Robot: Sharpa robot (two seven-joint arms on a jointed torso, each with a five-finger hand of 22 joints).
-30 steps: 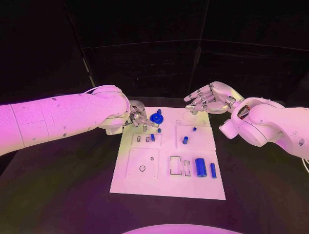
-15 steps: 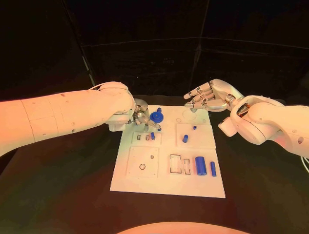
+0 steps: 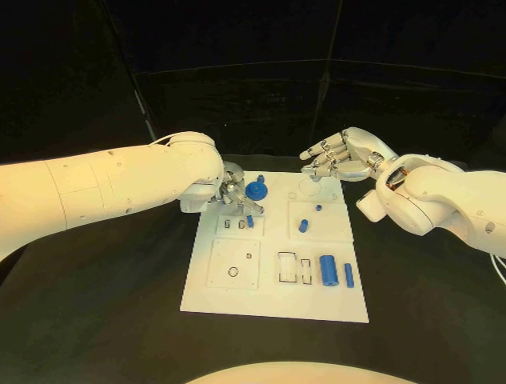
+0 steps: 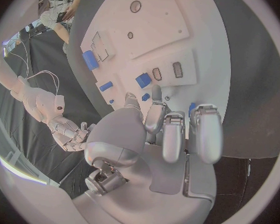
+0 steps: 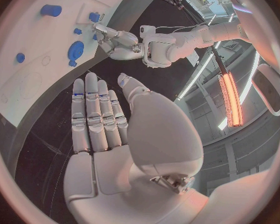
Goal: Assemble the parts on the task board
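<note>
Parts sit scattered over the task board [image 3: 278, 300], the white plate lying in the middle of the black tabletop [image 3: 114, 320]: a blue round piece [image 3: 256, 190] stands near the far edge, small blue pegs [image 3: 304, 225] lie in the right middle panel, and a blue cylinder [image 3: 328, 273] with a thinner blue rod [image 3: 348, 275] beside it rests toward the near right.

Your left hand [image 3: 232, 194] hangs over the far left panel, right next to the round piece, fingers curled down toward the sockets; whether it is pinching a small part you cannot tell from here, since the fingertips hide whatever is under them. Your right hand [image 3: 336, 156] hovers past the board's far right corner, fingers partly bent and close together, holding nothing.

For this step, I'd judge it best to keep the left fingers upright over the socket and lower slowly, leaving the right hand clear.

Around the tabletop the room is dark, hung with black curtain.
</note>
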